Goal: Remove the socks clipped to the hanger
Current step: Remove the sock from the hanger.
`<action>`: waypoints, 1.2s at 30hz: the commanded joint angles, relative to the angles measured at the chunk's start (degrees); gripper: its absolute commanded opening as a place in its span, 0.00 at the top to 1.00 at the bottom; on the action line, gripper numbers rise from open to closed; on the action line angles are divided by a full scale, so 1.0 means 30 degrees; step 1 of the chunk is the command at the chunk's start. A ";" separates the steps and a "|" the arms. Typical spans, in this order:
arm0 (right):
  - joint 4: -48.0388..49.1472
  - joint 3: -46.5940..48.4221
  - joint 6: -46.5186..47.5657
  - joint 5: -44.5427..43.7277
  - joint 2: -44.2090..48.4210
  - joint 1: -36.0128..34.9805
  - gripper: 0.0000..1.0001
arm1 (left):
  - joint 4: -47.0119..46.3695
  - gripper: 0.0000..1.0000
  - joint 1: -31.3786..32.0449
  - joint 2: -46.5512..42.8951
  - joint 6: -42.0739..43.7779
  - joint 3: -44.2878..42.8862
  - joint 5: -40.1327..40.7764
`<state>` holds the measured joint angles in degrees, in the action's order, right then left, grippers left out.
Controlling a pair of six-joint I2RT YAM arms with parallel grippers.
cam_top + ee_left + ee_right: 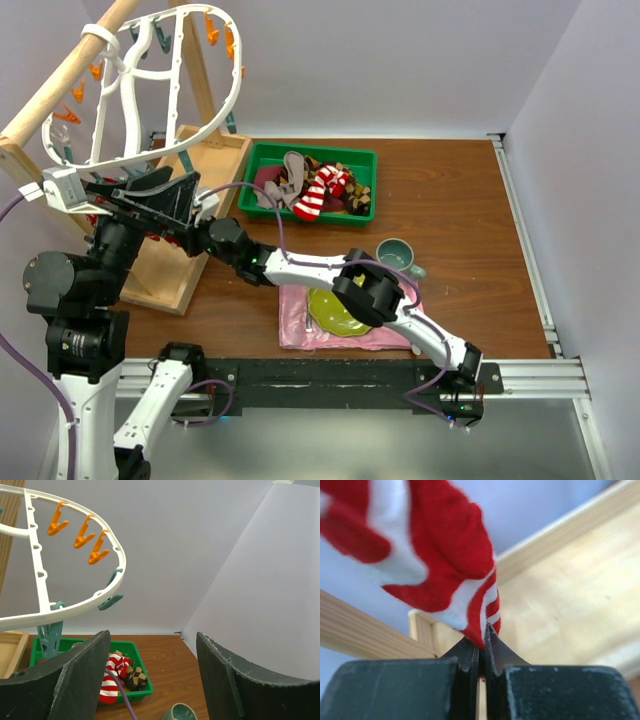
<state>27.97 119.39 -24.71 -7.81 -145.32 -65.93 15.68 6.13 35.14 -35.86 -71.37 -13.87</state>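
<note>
The white oval hanger [150, 75] hangs on a wooden pole at the far left, with its orange clips [82, 532] and teal clips [110, 601] empty in the left wrist view. My right gripper [482, 630] is shut on the tip of a red-and-white striped sock [435, 555] that hangs above it, in front of the wooden rack. In the top view that sock and the right fingers are mostly hidden behind my left gripper [160, 195]. The left gripper [152, 640] is open and empty below the hanger's rim [75, 607]. Other socks, striped [320, 192] and argyle [134, 676], lie in a green bin [262, 155].
The wooden rack [215, 165] with its pole [70, 75] stands at the left. A teal cup [397, 255] sits mid-table. A pink napkin [296, 318] with a yellow-green plate [330, 315] lies under the right arm near the front edge.
</note>
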 commanded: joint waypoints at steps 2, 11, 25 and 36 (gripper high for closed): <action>0.1222 -0.3639 0.1027 -0.1261 0.4546 0.0092 1.00 | 0.0542 0.26 0.0066 -0.0344 0.0556 -0.0262 0.0316; 0.1813 -1.0000 0.1469 -0.1497 0.9588 0.1115 1.00 | 0.0749 0.28 0.0066 -0.0696 0.0351 0.0880 0.0316; 0.0054 -1.2260 0.0356 -0.0940 1.2901 0.4133 1.00 | -0.0657 0.32 0.0066 -0.0316 -0.0967 0.3547 -0.0358; -0.0505 -1.2696 -0.0522 -0.2431 1.3370 0.5131 1.00 | 0.0602 0.36 0.0066 -0.1426 -0.2606 0.4805 0.4620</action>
<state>25.63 82.39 -24.64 -11.46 -109.40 -50.57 17.41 6.15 32.88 -40.47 -58.28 -7.33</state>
